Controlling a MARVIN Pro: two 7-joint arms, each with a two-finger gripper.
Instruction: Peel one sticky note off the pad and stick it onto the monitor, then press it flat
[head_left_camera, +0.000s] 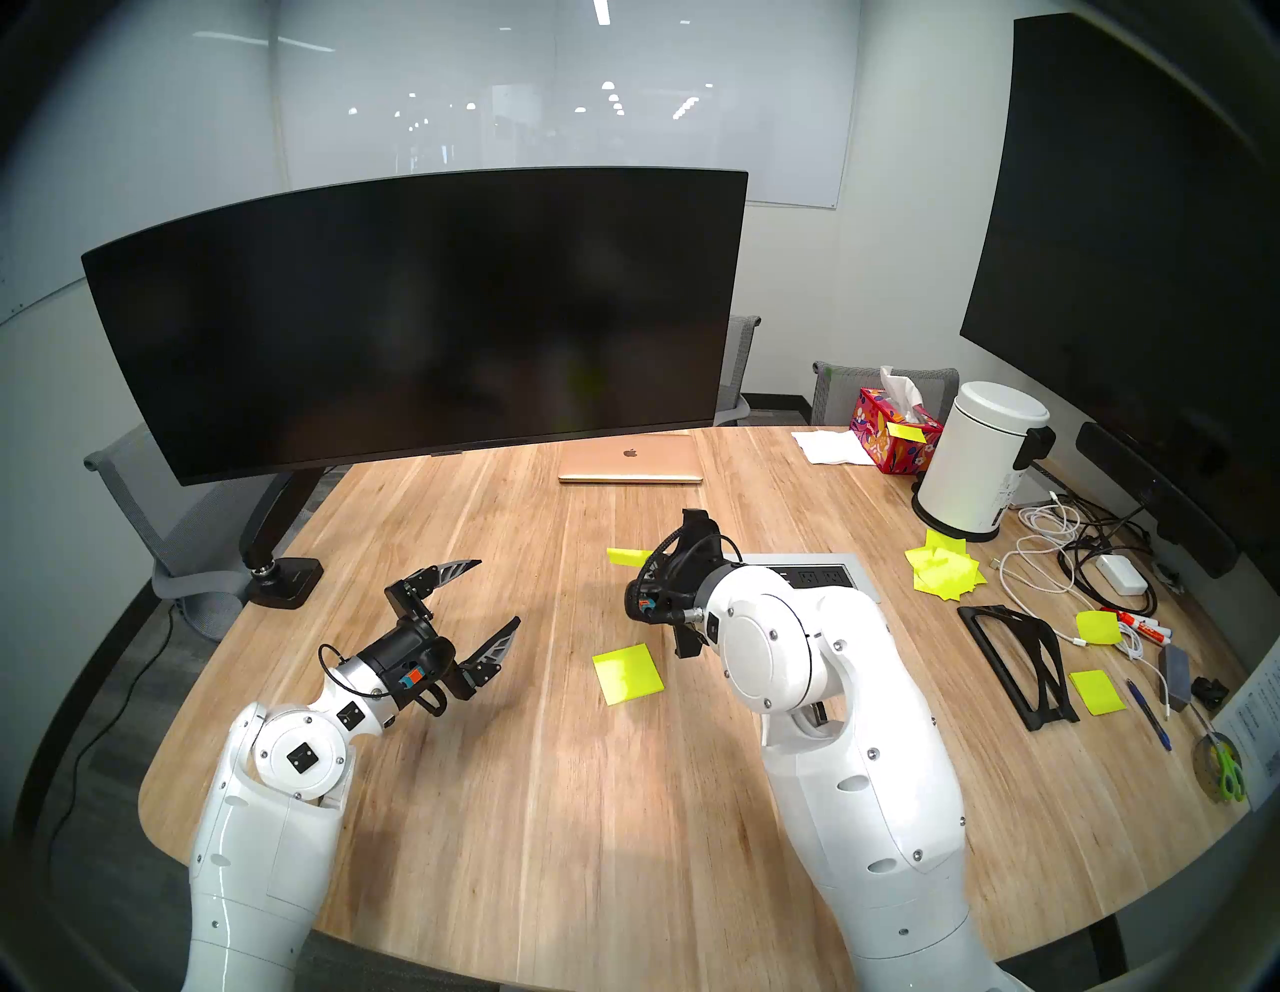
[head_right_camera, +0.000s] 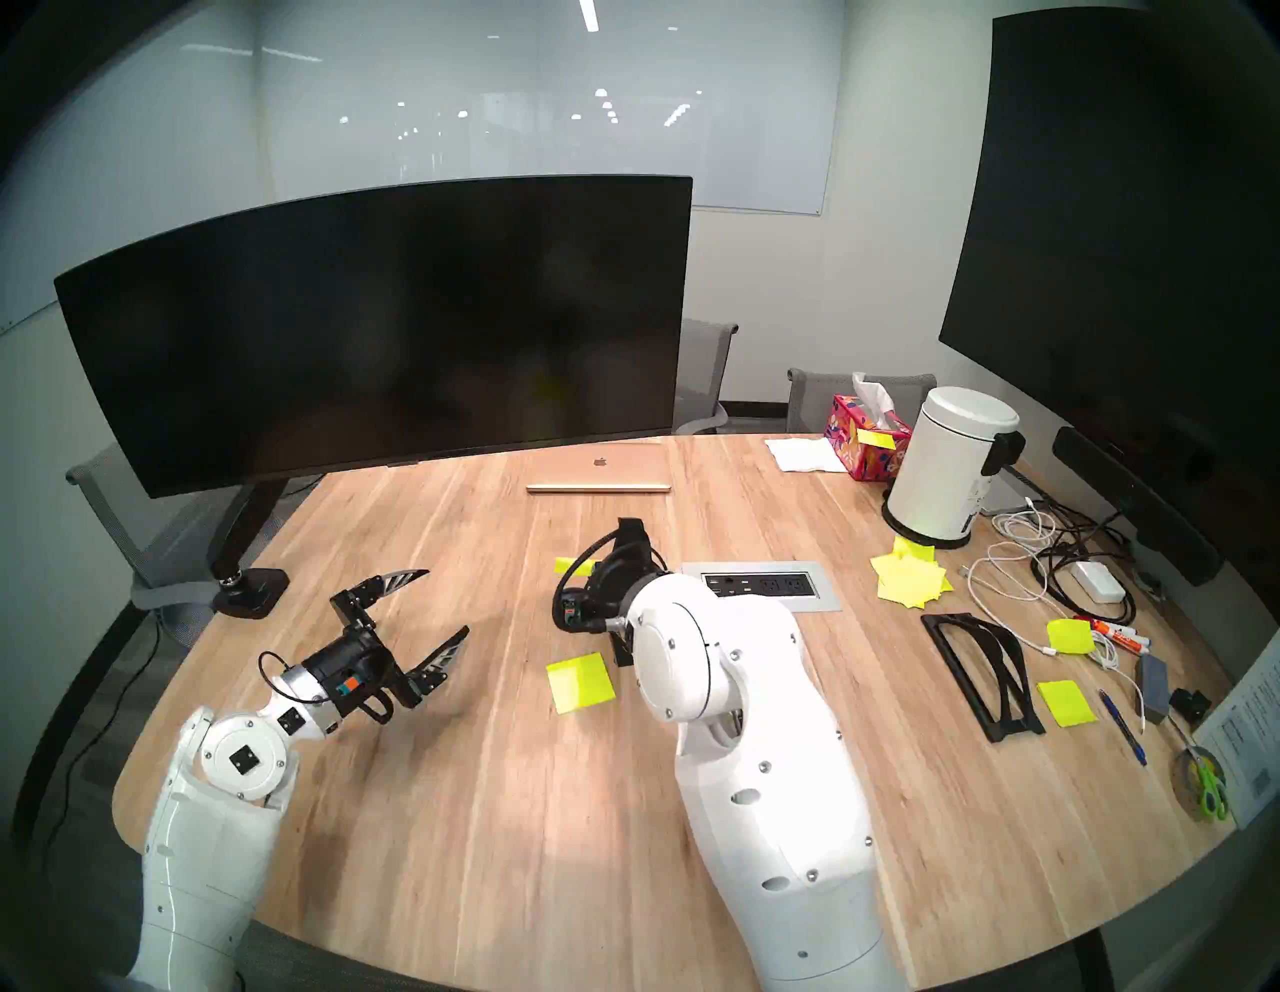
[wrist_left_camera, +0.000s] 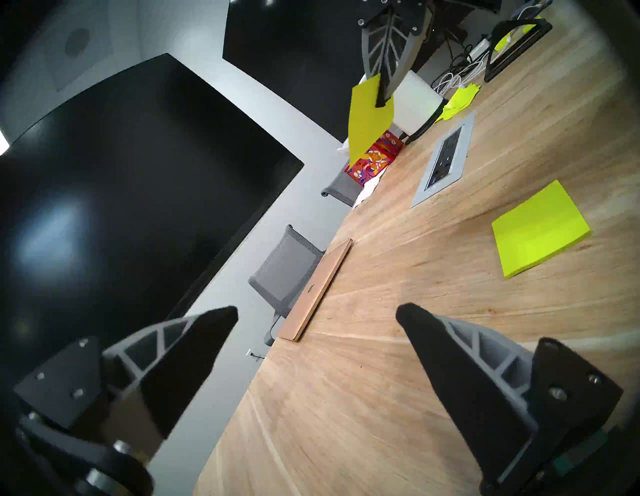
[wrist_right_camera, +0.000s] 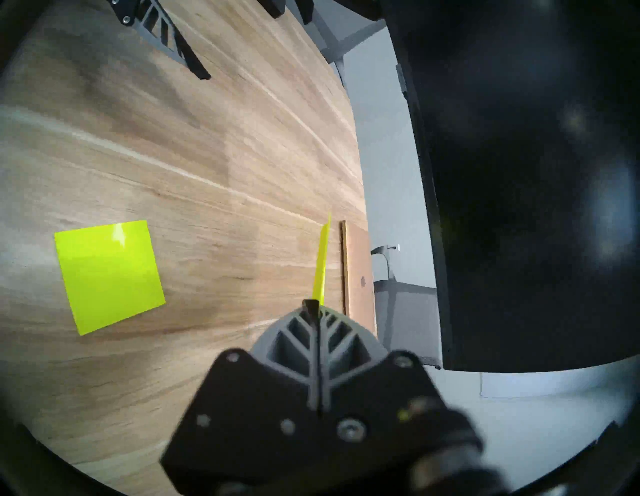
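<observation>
The worktop (head_left_camera: 554, 796) is carrying clutter mostly on its 3 o'clock side in the head view: a jumble of loose yellow sheets (head_left_camera: 945, 571), a white lidded bin (head_left_camera: 976, 471), a floral tissue box (head_left_camera: 893, 436), tangled cables (head_left_camera: 1067, 554) and a black stand (head_left_camera: 1018, 658). A closed gold laptop (head_left_camera: 630, 461) is lying at 12 o'clock from the right arm, just below the lower edge of the monitor (head_left_camera: 415, 312), and a grey power-socket panel (head_left_camera: 824, 575) is sitting partly hidden behind the right wrist. Nothing is standing between the raised note and the dark screen except open air above the laptop.

The right pincer (wrist_right_camera: 313, 306) is pinching its jaws fully together on one corner of the sticky note (wrist_left_camera: 369, 117), which is hanging edge-on in its own wrist view and showing as a full sheet from the left wrist view. The right arm is bending over the middle of the worktop, its wrist angling slightly downward toward the monitor, clear of the surface.

The pad (head_left_camera: 627, 672) is lying flat on the wood at 7 o'clock from the right wrist, between the two arms, touched by neither.

The left pincer (head_left_camera: 478, 603) is gaping wide with nothing in it, hovering level above the worktop at 9 o'clock from the pad and pointing past it toward the far side of the table.
</observation>
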